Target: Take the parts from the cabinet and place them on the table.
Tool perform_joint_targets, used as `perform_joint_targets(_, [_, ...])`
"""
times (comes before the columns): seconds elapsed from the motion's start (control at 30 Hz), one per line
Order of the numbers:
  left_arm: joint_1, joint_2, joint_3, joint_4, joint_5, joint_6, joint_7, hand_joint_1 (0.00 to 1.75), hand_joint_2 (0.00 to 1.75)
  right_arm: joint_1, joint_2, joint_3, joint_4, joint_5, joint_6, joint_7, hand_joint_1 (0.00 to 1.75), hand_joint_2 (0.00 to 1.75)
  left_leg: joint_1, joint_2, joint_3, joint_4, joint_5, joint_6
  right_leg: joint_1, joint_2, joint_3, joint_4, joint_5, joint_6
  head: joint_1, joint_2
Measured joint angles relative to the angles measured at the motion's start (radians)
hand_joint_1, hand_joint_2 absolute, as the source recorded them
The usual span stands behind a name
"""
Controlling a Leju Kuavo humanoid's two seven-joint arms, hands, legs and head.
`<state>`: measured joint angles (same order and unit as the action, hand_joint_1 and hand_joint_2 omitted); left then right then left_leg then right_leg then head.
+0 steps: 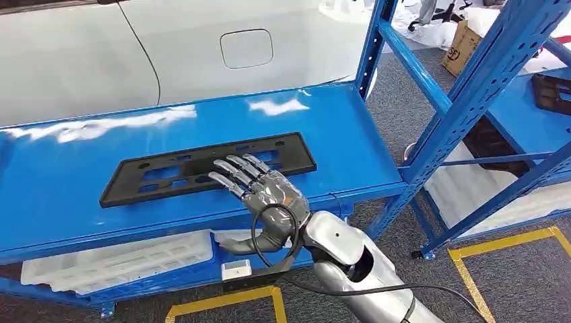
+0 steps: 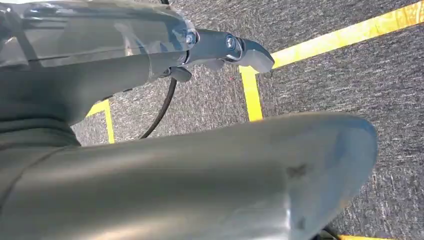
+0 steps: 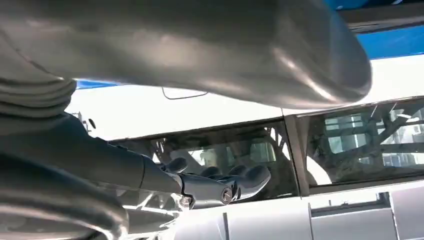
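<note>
R robot hand [image 1: 266, 195] sits at the near edge of the blue desk [image 1: 60, 182], silver forearm coming in from below w/ a black cable looped round the wrist. Fingers [image 1: 232, 176] stretched out and spread, reaching over the near long edge of the black part [image 1: 161, 176]; thumb drops below the desk edge. Can't tell if the fingertips touch the part; nothing is clasped. The part is a long flat black frame w/ cut-outs, lying flat mid-desk, slightly skewed. Under the desk top, a white tray [image 1: 114, 262] on the lower shelf. L robot hand [image 2: 220, 47] hangs over grey carpet w/ yellow tape lines [image 2: 252, 95], fingers straight, holding nothing. Right of the desk, the blue cabinet [image 1: 464, 101] w/ a dark item on its shelf. Beyond the desk, a white car [image 1: 202, 47].
</note>
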<state>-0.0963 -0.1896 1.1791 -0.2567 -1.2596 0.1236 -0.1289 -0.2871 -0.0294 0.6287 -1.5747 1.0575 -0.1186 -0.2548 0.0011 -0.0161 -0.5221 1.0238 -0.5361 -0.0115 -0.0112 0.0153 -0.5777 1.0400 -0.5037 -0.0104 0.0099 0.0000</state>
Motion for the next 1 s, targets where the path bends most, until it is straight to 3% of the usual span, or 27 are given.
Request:
perform_joint_targets(0.53, [0.000,-0.002,0.000,0.000,0.003,0.001,-0.001,0.00,0.00,0.011,0.038,0.066,0.004,0.006,0.007,0.021,0.00,0.00,0.000,0.000,0.000,0.000,0.000,0.000,0.000,0.000,0.000,0.000,0.000,0.000,0.000,0.000])
perform_joint_targets(0.57, [0.000,-0.002,0.000,0.000,0.003,0.001,-0.001,0.00,0.00,0.010,0.038,0.074,0.010,0.022,0.003,0.029,0.00,1.75,0.000,0.000,0.000,0.000,0.000,0.000,0.000,0.000,0.000,0.000,0.000,0.000,0.000,0.000])
perform_joint_targets(0.83, [-0.001,-0.002,0.000,0.000,0.000,0.000,-0.006,0.00,0.00,-0.001,0.038,0.089,0.054,-0.025,0.017,0.018,0.00,1.75,0.000,0.000,0.000,0.000,0.000,0.000,0.000,0.000,0.000,0.000,0.000,0.000,0.000,0.000])
perform_joint_targets(1.0, [-0.001,-0.003,0.000,0.000,0.000,0.000,-0.004,0.00,0.00,-0.011,0.037,0.094,0.069,0.043,-0.012,0.034,0.00,1.75,0.000,0.000,0.000,0.000,0.000,0.000,0.000,0.000,0.000,0.000,0.000,0.000,0.000,0.000])
